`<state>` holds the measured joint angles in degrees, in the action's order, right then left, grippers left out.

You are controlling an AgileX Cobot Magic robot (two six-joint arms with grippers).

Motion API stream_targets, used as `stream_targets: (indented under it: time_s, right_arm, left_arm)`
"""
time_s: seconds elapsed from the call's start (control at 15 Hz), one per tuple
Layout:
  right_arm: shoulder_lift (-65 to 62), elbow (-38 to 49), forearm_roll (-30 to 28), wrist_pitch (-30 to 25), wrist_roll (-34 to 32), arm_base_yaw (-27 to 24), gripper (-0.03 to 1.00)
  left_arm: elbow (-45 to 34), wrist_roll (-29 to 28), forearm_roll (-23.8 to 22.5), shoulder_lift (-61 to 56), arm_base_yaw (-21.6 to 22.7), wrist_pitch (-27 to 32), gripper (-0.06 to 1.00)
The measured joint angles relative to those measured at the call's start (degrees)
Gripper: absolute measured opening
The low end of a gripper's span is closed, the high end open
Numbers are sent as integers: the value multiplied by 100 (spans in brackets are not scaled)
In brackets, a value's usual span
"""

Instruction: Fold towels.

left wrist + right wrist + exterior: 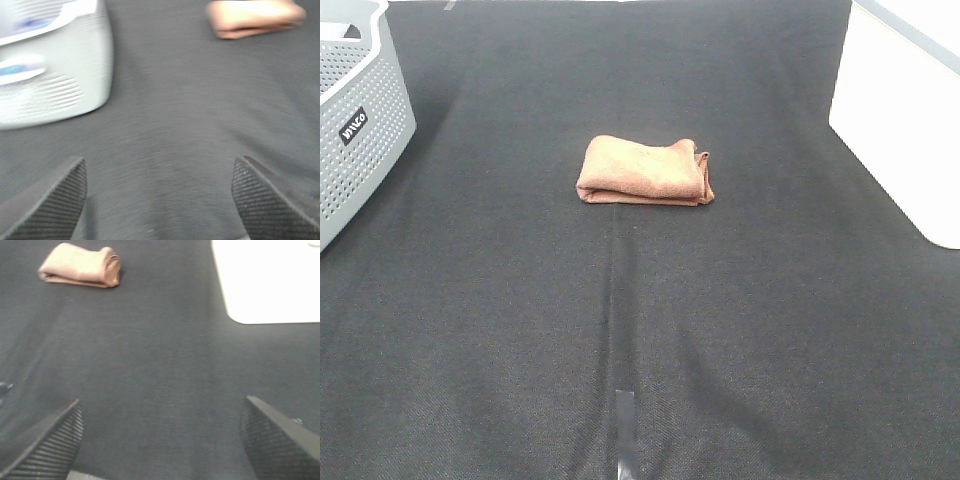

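Note:
The reddish-brown towel (645, 171) lies folded into a small thick packet in the middle of the dark table cloth. It also shows in the left wrist view as the towel (254, 17) and in the right wrist view as the towel (81, 266), far from both sets of fingers. My left gripper (159, 200) stands open above bare cloth, holding nothing. My right gripper (162, 440) is open too, with only cloth between its ribbed fingers. Neither arm appears in the exterior high view.
A grey perforated basket (355, 120) stands at the far left; it shows blurred as the basket (50, 65) in the left wrist view. A white bin (905, 120) sits at the right edge. A strip of tape (625, 425) marks the cloth's centre line near the front.

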<state>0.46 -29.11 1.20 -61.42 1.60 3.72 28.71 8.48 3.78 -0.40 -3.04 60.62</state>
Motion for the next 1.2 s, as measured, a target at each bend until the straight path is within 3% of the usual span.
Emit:
stream_targets:
  time_s: [0.2,1.2]
  right_arm:
    - [0,0,0,0,0,-367,81]
    - [-80,0,0,6,0,-372,81]
  left_arm:
    - [0,0,6,0,109,0,76]
    - [0,0,6,0,109,0,76]
